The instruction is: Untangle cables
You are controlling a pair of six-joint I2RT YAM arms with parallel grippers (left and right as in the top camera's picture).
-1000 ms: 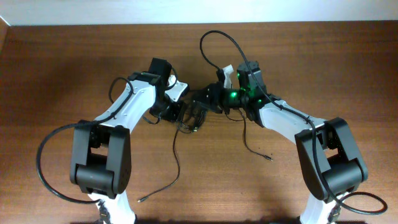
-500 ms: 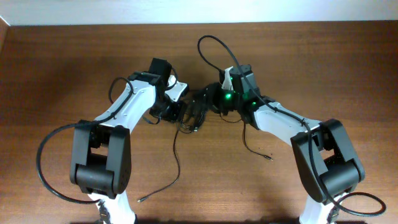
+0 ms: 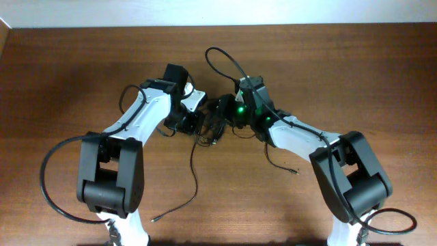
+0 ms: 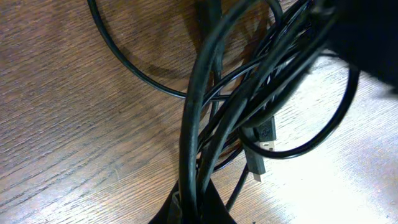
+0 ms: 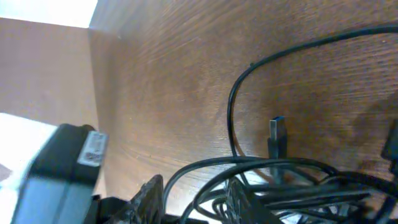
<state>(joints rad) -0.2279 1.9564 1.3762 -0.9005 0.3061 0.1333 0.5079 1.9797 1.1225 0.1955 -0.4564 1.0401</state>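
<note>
- The cables (image 3: 213,127) lie in a black tangle in the middle of the table (image 3: 355,68), between the two grippers.
- The left gripper (image 3: 194,121) sits at the tangle's left edge.
- In its wrist view the left gripper (image 4: 193,206) has its fingers pressed together on a bundle of cables (image 4: 191,118), which fans upward from the pinch.
- The right gripper (image 3: 225,113) meets the tangle from the right. A green light (image 3: 239,111) glows on its wrist.
- In its wrist view the right gripper (image 5: 193,194) has its fingers (image 5: 149,191) spread. Cables (image 5: 298,194) cross the gap; I cannot tell whether any is gripped.
- A long strand (image 3: 195,179) trails from the tangle toward the near edge. It ends in a small plug (image 3: 154,219) near the left arm's base.
- A short strand (image 3: 268,156) comes out under the right arm and ends well apart from the tangle.
- A thin loop (image 3: 232,59) arcs over the table beyond the right wrist.
- In the left wrist view a USB plug (image 4: 266,132) hangs among the bundle. A slim plug (image 4: 256,167) is just below it.
- In the right wrist view a blue plug (image 5: 277,134) is just beyond the tangle.
</note>
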